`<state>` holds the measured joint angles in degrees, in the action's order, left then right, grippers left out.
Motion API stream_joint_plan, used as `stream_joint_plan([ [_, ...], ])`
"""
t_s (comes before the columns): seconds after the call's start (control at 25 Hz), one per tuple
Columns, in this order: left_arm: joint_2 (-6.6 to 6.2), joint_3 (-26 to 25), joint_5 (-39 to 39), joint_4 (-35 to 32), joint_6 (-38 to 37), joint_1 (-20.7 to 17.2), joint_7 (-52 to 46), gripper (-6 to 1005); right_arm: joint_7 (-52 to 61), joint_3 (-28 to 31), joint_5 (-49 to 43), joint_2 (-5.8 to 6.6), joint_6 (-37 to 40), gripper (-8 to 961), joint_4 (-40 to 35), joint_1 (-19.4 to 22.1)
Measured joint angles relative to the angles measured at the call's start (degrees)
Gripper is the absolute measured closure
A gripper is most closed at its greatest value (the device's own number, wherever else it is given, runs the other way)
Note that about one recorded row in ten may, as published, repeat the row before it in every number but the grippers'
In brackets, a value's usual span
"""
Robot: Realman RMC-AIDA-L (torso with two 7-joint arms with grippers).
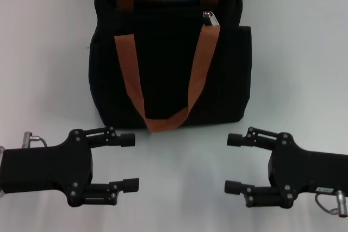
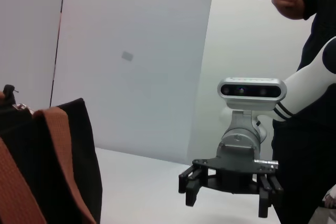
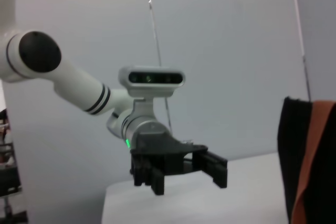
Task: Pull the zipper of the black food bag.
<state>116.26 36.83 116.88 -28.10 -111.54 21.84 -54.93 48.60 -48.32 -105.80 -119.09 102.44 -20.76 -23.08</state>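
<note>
- Both of your grippers stood wide open and held nothing: the left gripper (image 1: pixel 130 162) and the right gripper (image 1: pixel 235 163) hovered low over the white table (image 1: pixel 43 69), facing each other, near the bag's front but apart from it.
- You had the black food bag (image 1: pixel 168 58) upright at the table's middle, orange straps (image 1: pixel 130 80) drooping down its front.
- Its zipper (image 1: pixel 211 18) sat at the top edge toward your right; the track looked closed, though that was hard to judge.

The black food bag (image 1: pixel 168 63) has rust-orange handles (image 1: pixel 130 80) (zipper (image 1: pixel 211 18) silver) on a white table (image 1: pixel 43 69).
</note>
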Motion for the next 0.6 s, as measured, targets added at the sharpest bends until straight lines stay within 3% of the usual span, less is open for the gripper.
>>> stream_joint_plan([
  [0.6,-0.13,0.0,0.0,0.0,-0.1,-0.8,-0.4,220,0.6,-0.2,-1.1,-0.02,-0.3,137,0.1,-0.6],
])
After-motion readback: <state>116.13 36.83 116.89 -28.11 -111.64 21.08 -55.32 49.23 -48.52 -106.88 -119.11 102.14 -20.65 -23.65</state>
